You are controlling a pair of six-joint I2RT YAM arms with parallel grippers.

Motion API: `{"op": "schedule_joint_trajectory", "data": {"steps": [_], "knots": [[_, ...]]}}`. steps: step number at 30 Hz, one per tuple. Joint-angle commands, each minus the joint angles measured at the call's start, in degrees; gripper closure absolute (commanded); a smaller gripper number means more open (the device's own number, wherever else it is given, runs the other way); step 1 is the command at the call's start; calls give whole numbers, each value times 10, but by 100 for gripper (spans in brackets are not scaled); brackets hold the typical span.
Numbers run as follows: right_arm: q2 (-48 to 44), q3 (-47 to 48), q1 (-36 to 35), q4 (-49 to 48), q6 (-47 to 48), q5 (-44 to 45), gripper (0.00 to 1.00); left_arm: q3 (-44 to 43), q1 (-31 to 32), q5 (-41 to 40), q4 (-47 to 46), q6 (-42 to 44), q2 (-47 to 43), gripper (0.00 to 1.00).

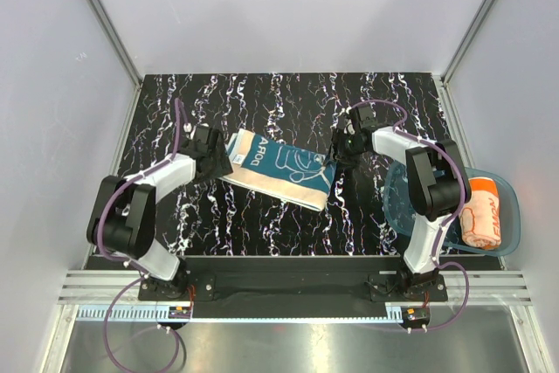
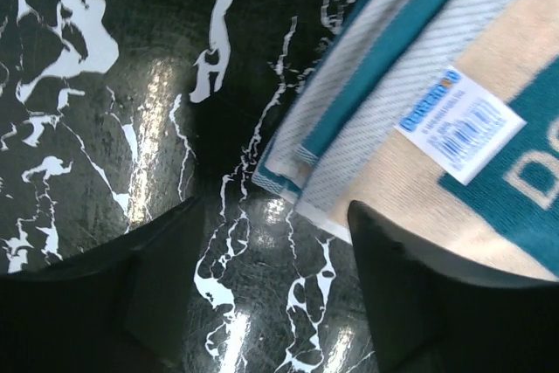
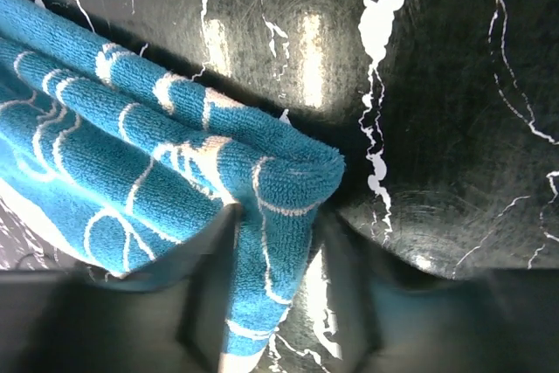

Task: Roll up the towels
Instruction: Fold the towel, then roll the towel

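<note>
The teal towel [image 1: 275, 169] with white swirls lies folded in a long strip across the middle of the table, cream underside showing along its near edge. My left gripper [image 1: 212, 153] stands open at the strip's left end. In the left wrist view only bare table lies between its fingers [image 2: 166, 277], and the towel's labelled corner [image 2: 419, 85] sits just beyond them. My right gripper [image 1: 342, 153] is at the strip's right end. Its jaws stand apart around the folded corner [image 3: 262, 172], with a gap beside the right finger [image 3: 349, 259]. The orange towel [image 1: 485, 211] lies rolled in the tray.
A translucent blue tray [image 1: 410, 203] sits at the right, partly under the right arm, holding the orange roll. Dark marbled tabletop [image 1: 262, 102] stretches behind the towel. White enclosure walls and metal posts close off the back and sides.
</note>
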State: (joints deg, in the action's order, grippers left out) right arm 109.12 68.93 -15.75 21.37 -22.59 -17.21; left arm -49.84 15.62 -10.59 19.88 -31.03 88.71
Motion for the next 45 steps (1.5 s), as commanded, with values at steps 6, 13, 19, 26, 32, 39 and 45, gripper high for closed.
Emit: {"op": "schedule_joint_trajectory", "data": {"steps": [6, 13, 19, 26, 32, 39, 45], "knots": [[-68, -1, -1, 18, 11, 16, 26, -60, -2, -28, 15, 6, -8, 17], [-132, -20, -2, 41, 13, 57, 17, -137, 112, -111, 49, 75, -49, 17], [-191, -39, 7, 68, -1, 118, 17, -152, 296, -161, -11, 133, -35, 17], [-304, -65, 44, 98, -46, 184, 22, -229, 447, -147, -60, 161, 89, 18], [-388, -67, 49, 136, -41, 209, 22, -335, 494, -155, -27, 160, 218, 17], [-419, -90, 50, 152, -37, 213, 22, -358, 499, -153, 7, 124, 263, 17], [-414, -96, 51, 147, -40, 194, 23, -344, 501, -155, -1, 113, 293, 17]]}}
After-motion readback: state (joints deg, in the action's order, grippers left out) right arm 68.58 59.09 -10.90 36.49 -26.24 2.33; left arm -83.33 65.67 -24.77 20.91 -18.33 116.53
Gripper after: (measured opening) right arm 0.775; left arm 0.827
